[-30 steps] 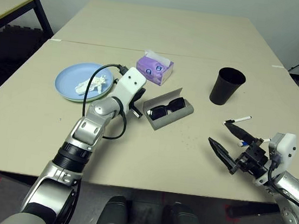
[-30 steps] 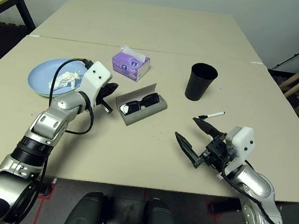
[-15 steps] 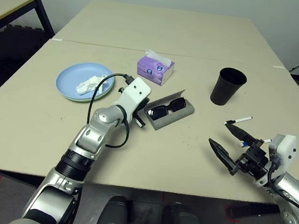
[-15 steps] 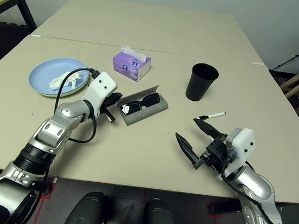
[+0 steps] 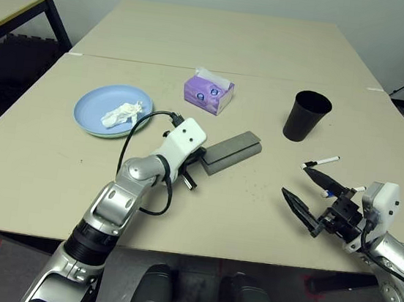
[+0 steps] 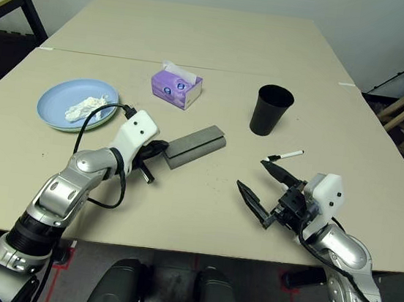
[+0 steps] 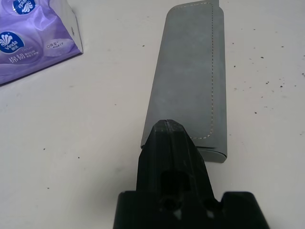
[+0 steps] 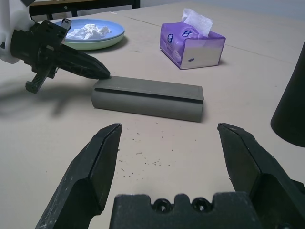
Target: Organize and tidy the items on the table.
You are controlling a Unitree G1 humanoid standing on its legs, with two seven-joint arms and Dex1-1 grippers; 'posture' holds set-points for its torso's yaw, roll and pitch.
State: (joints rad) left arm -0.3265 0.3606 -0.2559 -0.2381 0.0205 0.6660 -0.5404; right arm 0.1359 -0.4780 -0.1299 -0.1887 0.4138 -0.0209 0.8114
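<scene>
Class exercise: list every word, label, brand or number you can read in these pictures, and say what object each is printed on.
"Vinda": white brand lettering in a blue oval on the purple tissue box, seen from the left wrist.
Smaller characters beside that logo: too small to read.
Grey glasses case, black cup, white marker: no readable text.

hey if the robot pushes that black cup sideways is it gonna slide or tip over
The black cup looks tall, narrowing to a small base, so a high push would probably tip it. It looks empty, likely light. Once down, it would probably roll in a curve.
</scene>
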